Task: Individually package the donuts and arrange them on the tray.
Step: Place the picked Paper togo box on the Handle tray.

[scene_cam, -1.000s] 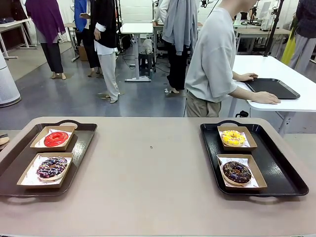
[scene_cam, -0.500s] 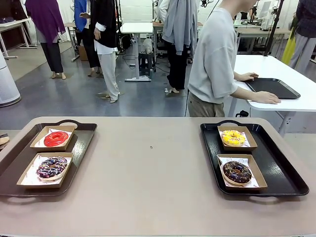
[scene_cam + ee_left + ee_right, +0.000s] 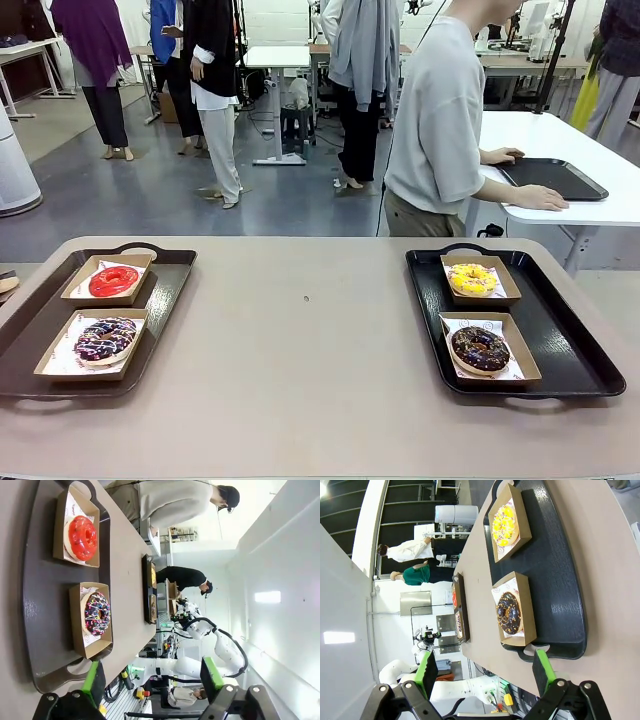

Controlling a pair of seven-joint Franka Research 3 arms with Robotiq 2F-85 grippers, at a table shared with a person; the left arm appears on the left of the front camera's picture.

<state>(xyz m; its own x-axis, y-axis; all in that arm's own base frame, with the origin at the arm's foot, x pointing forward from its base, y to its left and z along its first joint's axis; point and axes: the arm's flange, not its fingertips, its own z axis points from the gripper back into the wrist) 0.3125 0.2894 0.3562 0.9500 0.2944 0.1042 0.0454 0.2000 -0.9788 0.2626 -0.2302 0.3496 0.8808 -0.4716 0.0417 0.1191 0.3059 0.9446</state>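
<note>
Only the person point(image 3: 437, 120) beyond the worktop point(image 3: 300, 370) has shifted; both pincers point(image 3: 152, 680) point(image 3: 485, 672) gape wide and empty, and the soft, sticky-iced donuts point(image 3: 113, 281) look best lifted by their stiff cardboard boxes point(image 3: 75, 290).

Bright, even light is seen everywhere, with only soft shadows. Shiny glare is seen on the red donut point(image 3: 82, 537). Wrist pictures are bent at the edges.

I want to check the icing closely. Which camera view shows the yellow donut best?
The right wrist view: the yellow donut appears large, seen from above in its box. The front view shows it smaller and at a low angle. In the left wrist view, the far tray's contents are too small to tell.
</note>
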